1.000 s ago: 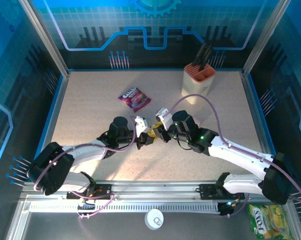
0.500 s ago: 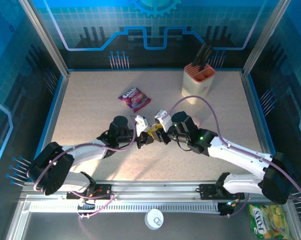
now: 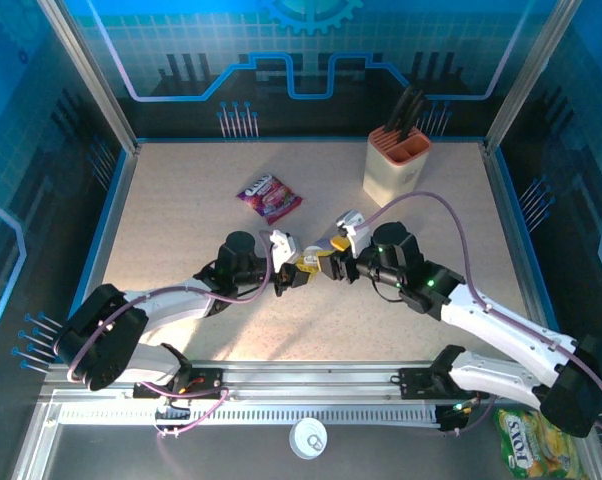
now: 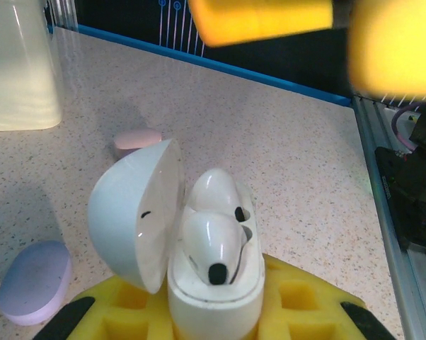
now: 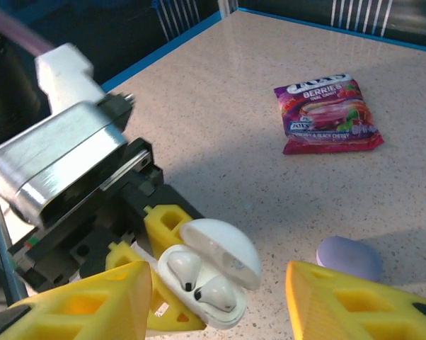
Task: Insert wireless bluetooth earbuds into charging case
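Left arm (image 3: 171, 300) and right arm (image 3: 501, 320) had white links, black joint housings, purple cables (image 3: 421, 196), yellow cut-out fingers (image 5: 354, 304).

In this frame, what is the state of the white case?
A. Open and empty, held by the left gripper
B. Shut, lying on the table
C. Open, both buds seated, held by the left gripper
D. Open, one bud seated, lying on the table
C: the case sits in the left gripper with its lid swung open and two white buds in its wells.
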Robot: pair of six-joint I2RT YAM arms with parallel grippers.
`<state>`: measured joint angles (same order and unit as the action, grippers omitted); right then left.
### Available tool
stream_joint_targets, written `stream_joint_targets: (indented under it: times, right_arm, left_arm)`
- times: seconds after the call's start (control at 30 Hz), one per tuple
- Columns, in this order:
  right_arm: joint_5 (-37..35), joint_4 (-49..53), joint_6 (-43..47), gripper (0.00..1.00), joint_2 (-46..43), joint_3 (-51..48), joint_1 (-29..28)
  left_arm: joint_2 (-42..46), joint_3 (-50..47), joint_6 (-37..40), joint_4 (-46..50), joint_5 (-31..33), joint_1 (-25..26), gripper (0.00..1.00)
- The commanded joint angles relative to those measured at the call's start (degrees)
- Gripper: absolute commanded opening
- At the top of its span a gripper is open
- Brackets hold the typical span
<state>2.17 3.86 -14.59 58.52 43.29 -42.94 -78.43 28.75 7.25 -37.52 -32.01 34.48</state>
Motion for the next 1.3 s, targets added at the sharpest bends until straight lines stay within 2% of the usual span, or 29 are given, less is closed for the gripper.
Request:
stream_joint_targets:
  times: [0.0, 0.23, 0.57, 0.97, 1.1, 1.27]
  right_arm:
    - [-0.4, 2.4, -5.7, 0.48, 2.0, 3.8, 1.6]
    - [-3.9, 16.5, -5.4, 0.4, 12.6, 16.8, 2.0]
    - [7.8, 26.0, -2.9, 0.35, 22.6, 24.7, 4.4]
    - [15.5, 27.1, -0.6, 0.31, 16.9, 20.3, 4.4]
    - [15.1, 26.7, -0.5, 0.31, 14.4, 19.7, 4.8]
    - [15.2, 22.1, 3.4, 0.37, 8.8, 16.3, 6.8]
  left_arm:
    - [-0.1, 1.2, 3.1, 0.2, -0.7, 0.6, 0.17]
    - [0.7, 0.5, 4.6, -0.4, 0.1, 1.1, 0.17]
    - [1.8, -1.0, 3.3, -3.7, 2.0, 1.3, 0.18]
    - [1.6, -0.6, 0.9, -4.4, 3.4, 1.2, 0.18]
    - [2.1, 0.0, 0.0, -2.4, 4.4, 1.2, 0.18]
    - [3.4, 0.5, -0.6, 0.5, -1.3, 1.1, 0.2]
